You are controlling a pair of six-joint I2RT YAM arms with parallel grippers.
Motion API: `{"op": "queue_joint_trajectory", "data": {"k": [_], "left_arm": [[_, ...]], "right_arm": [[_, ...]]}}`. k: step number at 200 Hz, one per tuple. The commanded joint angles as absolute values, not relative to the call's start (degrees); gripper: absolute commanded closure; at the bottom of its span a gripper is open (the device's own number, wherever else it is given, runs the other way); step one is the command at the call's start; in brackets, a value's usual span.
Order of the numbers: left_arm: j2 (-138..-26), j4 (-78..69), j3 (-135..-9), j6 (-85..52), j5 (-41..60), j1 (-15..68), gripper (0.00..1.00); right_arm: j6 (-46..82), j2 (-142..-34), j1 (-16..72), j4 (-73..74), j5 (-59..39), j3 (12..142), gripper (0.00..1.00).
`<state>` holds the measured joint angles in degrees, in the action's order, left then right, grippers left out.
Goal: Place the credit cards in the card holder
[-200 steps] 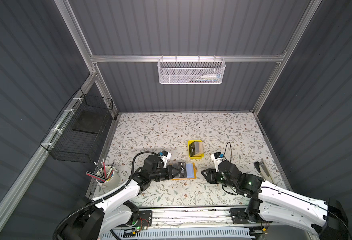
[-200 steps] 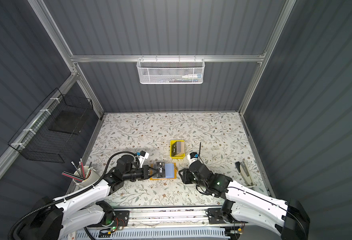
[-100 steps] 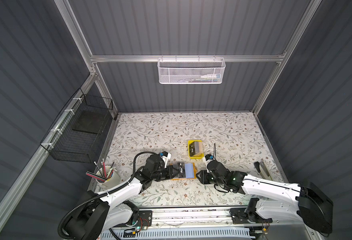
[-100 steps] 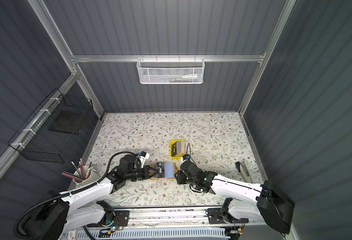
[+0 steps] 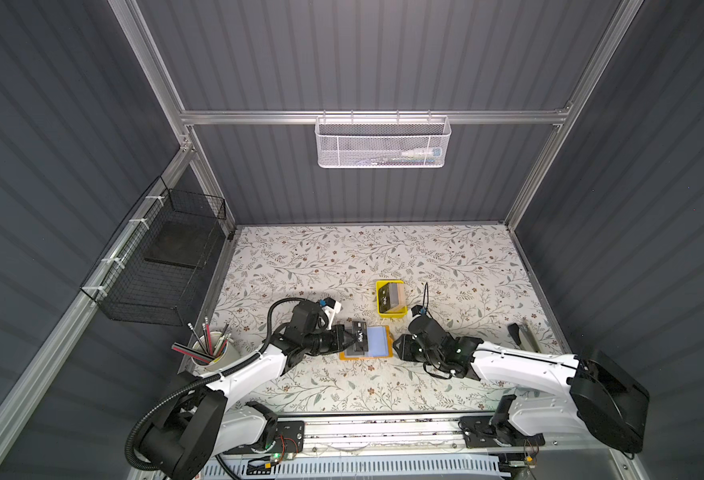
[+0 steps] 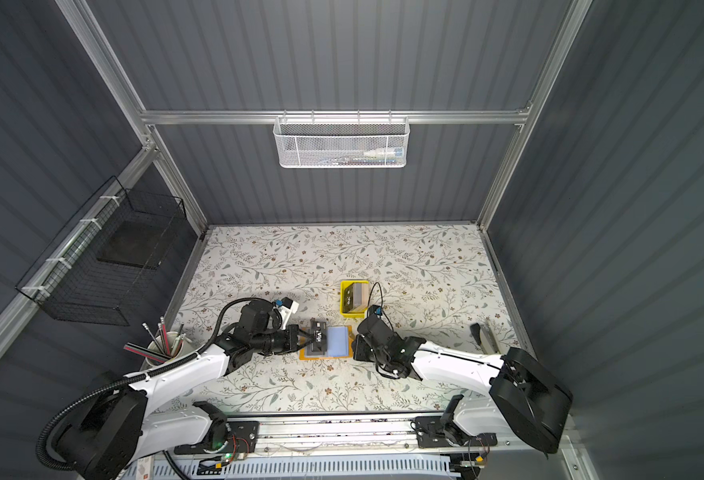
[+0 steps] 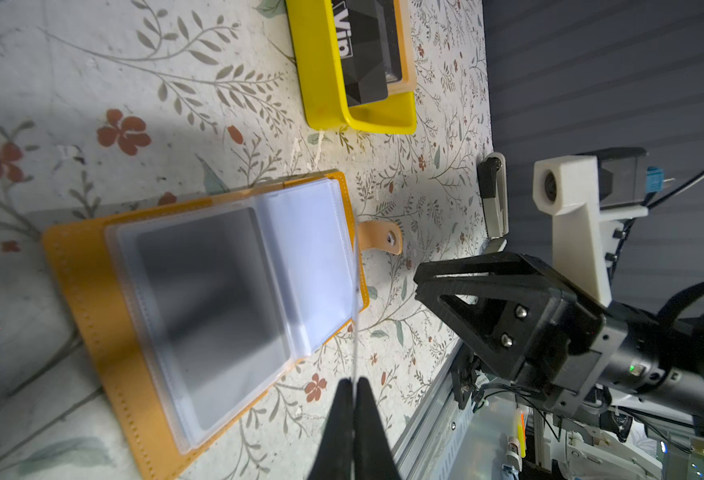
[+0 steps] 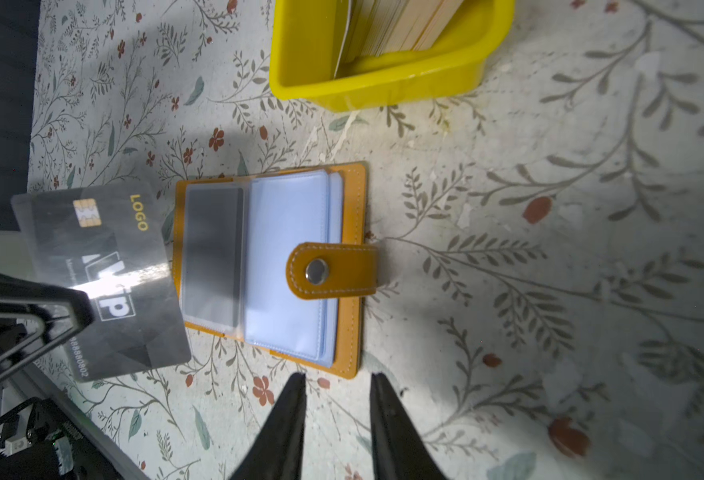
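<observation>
Pencil cup (image 5: 213, 353): well behind the left jaws, beside that arm.
Left gripper (image 5: 352, 338): the jaws are clenched tight on one edge of a black card.
Black card (image 8: 105, 274): it sticks out in front of the left jaws, over the side of the card holder nearest them. It is not in a pocket yet.
Card holder (image 8: 352, 199): it lies open on the table between the two sets of jaws. The clear pocket nearest the left jaws looks dark. I cannot tell if a card is in it.
Snap strap (image 8: 329, 270): on the holder's edge nearest the right jaws.
Yellow tray (image 5: 391, 314): off to one side of both jaws, past the holder, with more cards (image 5: 391, 297) in it.
Right gripper (image 8: 337, 376): the jaws are a little apart with nothing in them. They are just beside the strap edge, not touching it.
What could go wrong: nothing pins the holder down, so a push from the card could slide it away. The card's corner could catch on the pocket's lip and twist in the thin grip. The right jaws could bump the strap and shift the holder.
</observation>
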<state>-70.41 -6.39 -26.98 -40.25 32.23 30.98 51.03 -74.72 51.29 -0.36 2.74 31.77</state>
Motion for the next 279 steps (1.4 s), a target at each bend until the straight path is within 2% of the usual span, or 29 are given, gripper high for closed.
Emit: {"op": "queue_joint_trajectory", "data": {"k": [1,100,279], "left_arm": [[-72.3,-3.0,-29.2,-37.5,36.8,29.8,1.0],[-76.5,-2.5,-31.0,-36.5,37.4,27.9,1.0],[-85.1,-5.6,-31.9,-39.1,42.2,25.1,1.0]], "right_arm": [[51.6,-77.3,51.2,-0.4,2.4,34.5,0.71],[53.1,-87.5,51.2,-4.1,3.6,40.0,0.82],[52.7,-90.7,51.7,-3.8,3.9,39.0,0.85]]}}
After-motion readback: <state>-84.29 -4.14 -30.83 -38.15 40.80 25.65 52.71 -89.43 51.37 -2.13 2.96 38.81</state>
